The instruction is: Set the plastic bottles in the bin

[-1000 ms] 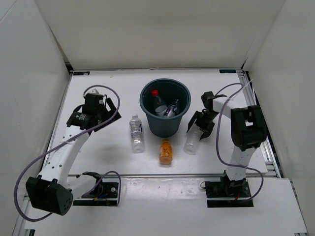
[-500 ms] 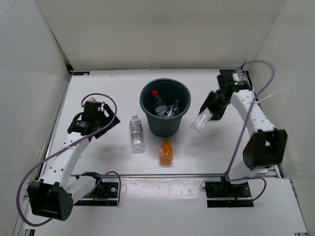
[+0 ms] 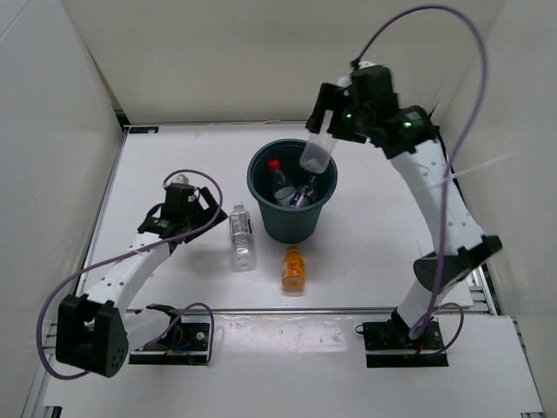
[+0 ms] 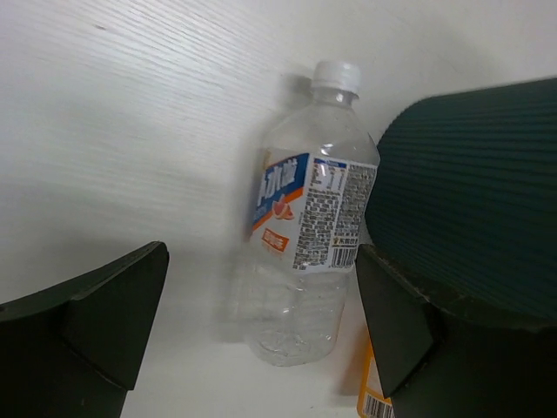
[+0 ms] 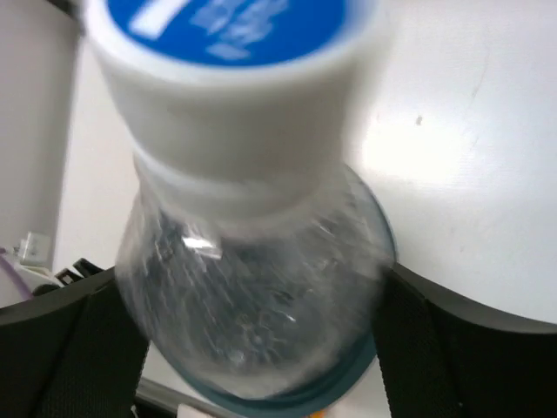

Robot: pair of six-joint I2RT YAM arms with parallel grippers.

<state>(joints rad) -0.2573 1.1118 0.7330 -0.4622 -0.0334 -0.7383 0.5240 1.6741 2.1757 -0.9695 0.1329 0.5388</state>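
Overhead, the right gripper (image 3: 331,117) hangs over the round dark teal plastic bin (image 3: 291,228), a clear plastic bottle (image 3: 316,153) slanting down from it above the open mouth. A red-capped clear bottle (image 3: 277,178) and another clear bottle (image 3: 303,193) lie inside. On the white table (image 3: 174,157) remain a labelled clear bottle (image 3: 241,235) left of the bin and a small orange bottle (image 3: 293,267) in front of it. The step looks to be the drop. Half a second back this bottle hung lower, right of the bin; the left gripper (image 3: 196,209) has since crept nearer.

From the left wrist, the claw stands wide and empty, the labelled clear bottle just ahead of its fingers (image 4: 104,322), near the bin wall. Next it must descend and close across the label.

From the right wrist, the blurred bottle sits between the fingers, cap nearest the lens; clamped or just released, I cannot tell.
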